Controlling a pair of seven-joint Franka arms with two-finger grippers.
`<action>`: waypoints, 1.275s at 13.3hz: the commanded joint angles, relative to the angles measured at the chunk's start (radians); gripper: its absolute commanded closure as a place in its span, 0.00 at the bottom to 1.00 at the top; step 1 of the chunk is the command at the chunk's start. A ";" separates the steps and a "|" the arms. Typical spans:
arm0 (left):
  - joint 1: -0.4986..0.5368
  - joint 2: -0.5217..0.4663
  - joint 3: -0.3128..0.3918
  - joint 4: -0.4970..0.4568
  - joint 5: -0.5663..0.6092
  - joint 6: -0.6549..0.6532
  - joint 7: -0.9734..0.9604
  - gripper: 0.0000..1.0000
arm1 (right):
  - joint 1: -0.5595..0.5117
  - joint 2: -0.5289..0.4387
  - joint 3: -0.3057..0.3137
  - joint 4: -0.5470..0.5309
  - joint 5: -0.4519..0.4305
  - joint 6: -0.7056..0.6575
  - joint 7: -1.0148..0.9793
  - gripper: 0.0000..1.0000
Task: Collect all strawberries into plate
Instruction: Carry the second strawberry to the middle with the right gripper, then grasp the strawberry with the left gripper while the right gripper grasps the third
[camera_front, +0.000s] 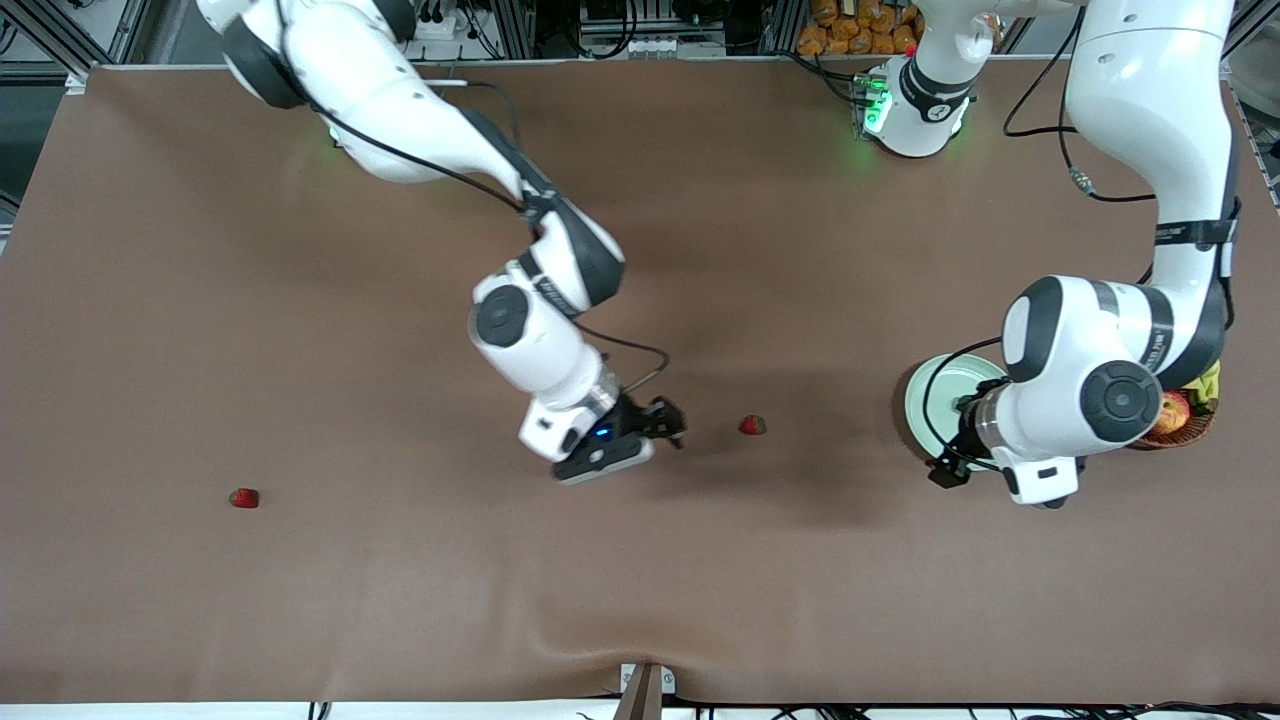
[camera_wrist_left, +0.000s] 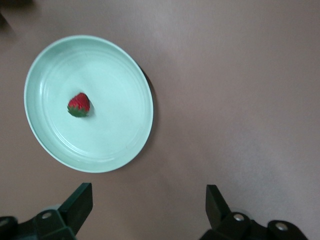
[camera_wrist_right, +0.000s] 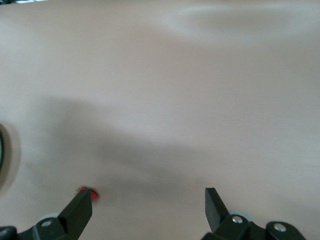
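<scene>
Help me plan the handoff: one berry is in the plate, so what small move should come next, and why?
Probably the left gripper, open and empty beside the plate holding one strawberry, should reach toward the middle strawberry. It lies on the table between the plate and the open right gripper, which holds nothing.

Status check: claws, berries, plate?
Both claws open, empty: left, right. One small red strawberry on pale mint-green round plate. Two on table.

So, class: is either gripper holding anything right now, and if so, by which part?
Nothing is held. The left gripper is open beside the plate, which holds one strawberry. The right gripper is open over the table, near another strawberry.
</scene>
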 joint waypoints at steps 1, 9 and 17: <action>-0.051 0.031 0.002 0.014 0.022 -0.008 -0.054 0.00 | -0.099 -0.111 0.014 -0.071 -0.012 -0.173 -0.063 0.00; -0.201 0.090 0.003 0.032 0.019 0.136 -0.466 0.00 | -0.403 -0.298 0.014 -0.269 -0.154 -0.352 -0.173 0.00; -0.328 0.207 0.003 0.058 0.017 0.189 -0.715 0.00 | -0.702 -0.206 0.014 -0.259 -0.207 -0.357 -0.621 0.00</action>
